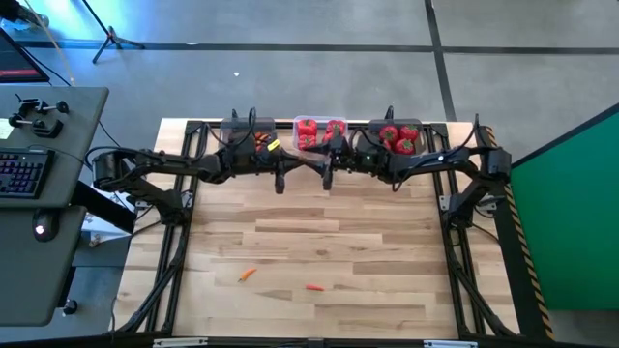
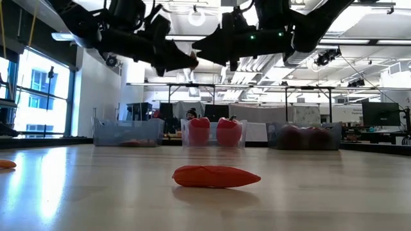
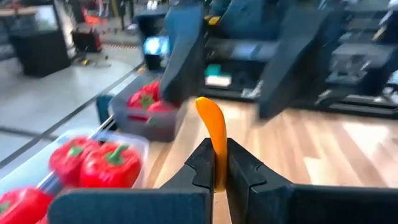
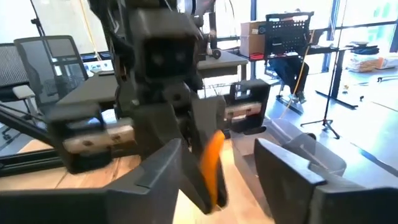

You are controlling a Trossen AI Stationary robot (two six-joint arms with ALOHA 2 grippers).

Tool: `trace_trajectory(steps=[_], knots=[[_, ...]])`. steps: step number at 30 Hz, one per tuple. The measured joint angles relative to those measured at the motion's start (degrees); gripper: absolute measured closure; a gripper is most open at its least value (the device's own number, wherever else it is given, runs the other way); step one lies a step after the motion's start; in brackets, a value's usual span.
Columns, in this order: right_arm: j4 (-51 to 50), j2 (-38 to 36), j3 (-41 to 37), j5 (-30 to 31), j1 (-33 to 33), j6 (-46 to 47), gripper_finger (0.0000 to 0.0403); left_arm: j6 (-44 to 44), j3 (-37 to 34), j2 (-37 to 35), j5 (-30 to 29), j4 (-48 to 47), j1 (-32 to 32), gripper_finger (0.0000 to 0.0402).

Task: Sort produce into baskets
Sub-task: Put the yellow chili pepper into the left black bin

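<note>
Above the table near its far edge, my left gripper (image 1: pixel 298 160) is shut on a thin orange carrot piece (image 3: pixel 211 124). Facing it from the right, my right gripper (image 4: pixel 217 148) is open, one finger on either side of the carrot piece (image 4: pixel 214 163) and apart from it. Three baskets stand in a row on the far edge. The left dark basket (image 1: pixel 247 135) holds small orange pieces, the clear middle basket (image 1: pixel 319 132) red peppers, and the right dark basket (image 1: pixel 397 136) red tomatoes. One more carrot piece and a red chili pepper lie on the wood near the front. My left gripper pinches one end of the carrot piece (image 3: pixel 217 154) between its two fingers, coming about level from the table's left. The rest of the piece sticks out past the fingertips toward my right gripper. It is lifted clear, high over the table.
The wide wooden table (image 1: pixel 348 242) stretches between the arms and the near edge. A black frame (image 1: pixel 174 242) runs along both sides. In the low view one loose red chili pepper lies close in front, a carrot piece at the left edge.
</note>
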Motion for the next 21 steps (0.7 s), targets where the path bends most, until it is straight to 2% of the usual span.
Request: trace_trajectory(steps=[5,11,15,18,21], knots=[[-0.3,-1.4,0.0,0.0,-0.9,0.0,0.0189,-0.1,0.0,-1.3,-2.6,-7.6,2.8,0.0399],[-5.0,-2.2,0.0,0.0,-2.3,0.2,0.0187,-1.6,0.0,-8.3,-11.1,-25.9,9.1,0.04],[-7.2,-2.2,0.0,0.0,-2.7,0.6,0.0187,-4.1,0.0,-11.2,-16.2,-37.8,15.9,0.04],[-7.5,-2.2,0.0,0.1,-2.7,0.6,0.0187,-5.2,0.0,-10.3,-17.0,-40.4,22.6,0.04],[-7.5,-2.2,0.0,0.7,-2.7,0.1,0.0187,-5.1,0.6,-7.3,-13.6,-41.0,28.4,0.04]])
